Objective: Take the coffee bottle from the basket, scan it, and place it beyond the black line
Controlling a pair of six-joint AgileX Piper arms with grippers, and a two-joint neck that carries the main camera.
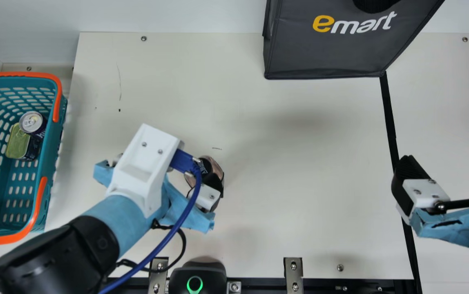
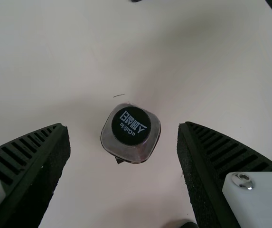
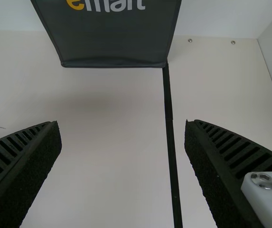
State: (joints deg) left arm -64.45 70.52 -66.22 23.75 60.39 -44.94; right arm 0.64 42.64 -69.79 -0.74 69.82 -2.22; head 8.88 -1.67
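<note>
My left gripper [image 1: 169, 173] is over the table's left half in the main view, partly covering the coffee bottle [image 1: 214, 163]. In the left wrist view the bottle [image 2: 130, 135] stands upright, its dark cap toward the camera, between the spread fingers of my left gripper [image 2: 124, 128], touching neither. My right gripper [image 1: 445, 163] is open at the right, over the black line [image 1: 390, 122]. Bare table and the black line [image 3: 170, 133] lie beyond the empty fingers of my right gripper [image 3: 123, 123]. The basket [image 1: 52, 163] stands at the far left.
Two cans, one dark [image 1: 32, 121] and one yellow-green [image 1: 17, 143], are in the basket. A dark grey bag [image 1: 324, 53] stands at the back, by the line's far end. A scanner [image 1: 195, 277] with a green light sits at the front edge.
</note>
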